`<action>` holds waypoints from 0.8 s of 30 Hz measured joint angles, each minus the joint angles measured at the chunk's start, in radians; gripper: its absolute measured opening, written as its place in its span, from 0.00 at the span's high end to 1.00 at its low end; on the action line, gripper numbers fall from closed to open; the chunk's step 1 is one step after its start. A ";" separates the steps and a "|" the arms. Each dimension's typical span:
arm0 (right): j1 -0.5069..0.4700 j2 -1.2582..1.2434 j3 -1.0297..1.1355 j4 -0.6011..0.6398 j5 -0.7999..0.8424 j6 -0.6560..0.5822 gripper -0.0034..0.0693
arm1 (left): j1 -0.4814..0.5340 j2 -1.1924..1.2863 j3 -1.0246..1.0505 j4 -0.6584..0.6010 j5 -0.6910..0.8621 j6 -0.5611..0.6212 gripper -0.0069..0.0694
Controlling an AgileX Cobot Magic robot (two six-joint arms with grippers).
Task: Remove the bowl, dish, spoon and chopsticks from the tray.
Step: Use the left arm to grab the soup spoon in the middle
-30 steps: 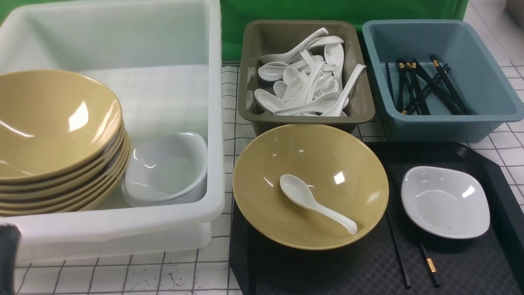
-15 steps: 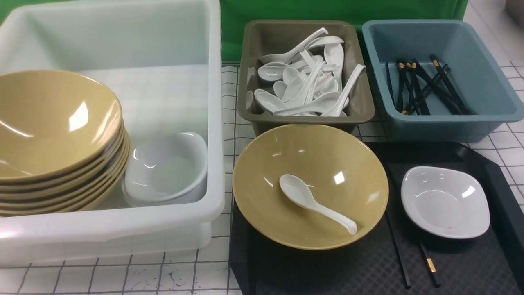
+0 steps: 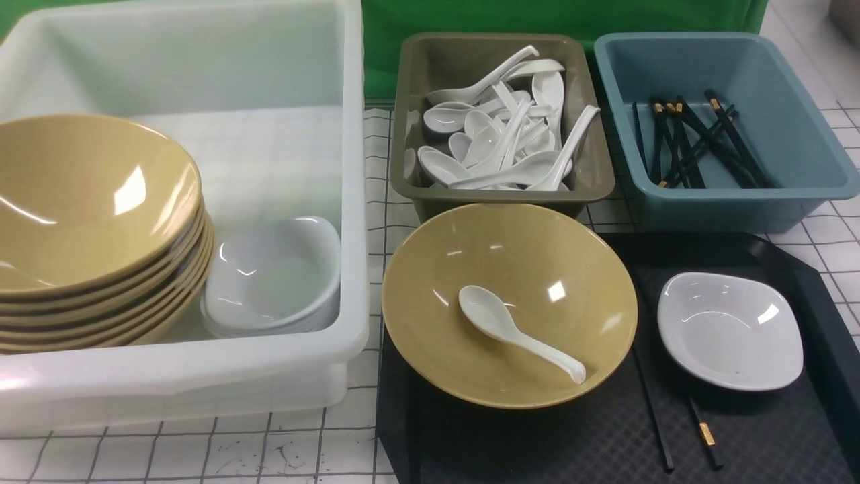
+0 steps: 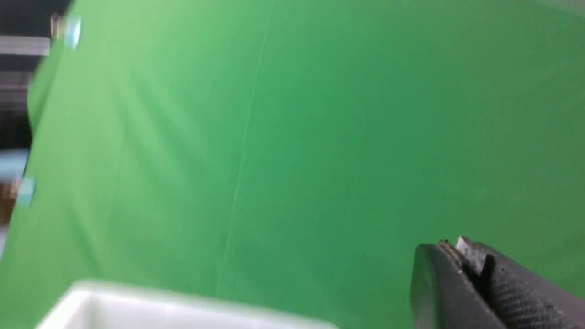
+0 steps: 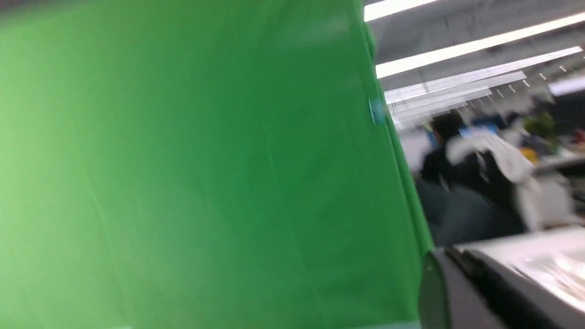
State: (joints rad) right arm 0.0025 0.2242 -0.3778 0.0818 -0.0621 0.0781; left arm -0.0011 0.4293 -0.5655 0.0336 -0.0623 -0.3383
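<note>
Nothing is off the tray (image 3: 571, 444) yet. The bowl (image 3: 470, 269) fills its nine o'clock side, the dish (image 3: 730, 331) sits at three, the chopsticks (image 3: 705, 433) lie toward five, and the spoon (image 3: 517, 333) rests inside the bowl. The left gripper (image 4: 450, 251) and right gripper (image 5: 450, 253) are pressed together, empty. Best to spread one and lift the spoon first. The crate (image 3: 349, 202) stands at nine, the brown tub (image 3: 410, 134) at twelve, the blue tub (image 3: 793, 128) at one. The bowl's rim seems to cover one chopstick.

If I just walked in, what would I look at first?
The yellow bowl in the middle, on the black tray, with a white spoon lying inside it. Then the stack of yellow bowls in the white bin at the left, and the pile of white spoons in the brown tub behind.
</note>
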 joint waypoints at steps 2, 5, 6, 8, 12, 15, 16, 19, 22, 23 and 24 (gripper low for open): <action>0.000 0.057 -0.028 -0.001 0.046 -0.063 0.90 | -0.014 0.095 -0.065 0.000 0.077 -0.022 0.93; 0.000 0.181 -0.045 -0.002 0.128 -0.177 0.90 | -0.087 0.235 -0.210 0.000 0.300 -0.028 0.93; 0.000 0.212 -0.046 -0.002 0.155 -0.190 0.90 | -0.135 0.297 -0.271 -0.001 0.392 -0.005 0.93; 0.000 0.301 -0.058 -0.003 0.290 -0.211 0.90 | -0.240 0.411 -0.369 -0.034 0.606 0.089 0.93; 0.000 0.466 -0.093 0.000 0.649 -0.265 0.90 | -0.430 0.640 -0.498 -0.162 0.853 0.338 0.93; 0.013 0.549 -0.096 0.014 0.760 -0.309 0.90 | -0.518 0.777 -0.556 -0.235 0.896 0.474 0.93; 0.032 0.582 -0.097 0.023 0.756 -0.331 0.90 | -0.554 0.838 -0.583 -0.247 0.895 0.509 0.92; 0.064 0.618 -0.097 0.032 0.709 -0.345 0.90 | -0.624 0.984 -0.651 -0.220 0.888 0.580 0.88; 0.099 0.634 -0.097 0.051 0.680 -0.347 0.90 | -0.700 1.115 -0.712 -0.135 0.886 0.666 0.77; 0.103 0.635 -0.097 0.053 0.679 -0.348 0.90 | -0.712 1.140 -0.722 -0.126 0.885 0.681 0.74; 0.116 0.635 -0.097 0.060 0.677 -0.348 0.90 | -0.728 1.179 -0.736 -0.101 0.885 0.703 0.71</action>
State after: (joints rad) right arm 0.1181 0.8591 -0.4748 0.1413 0.6151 -0.2698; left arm -0.7286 1.6087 -1.3016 -0.0674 0.8227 0.3647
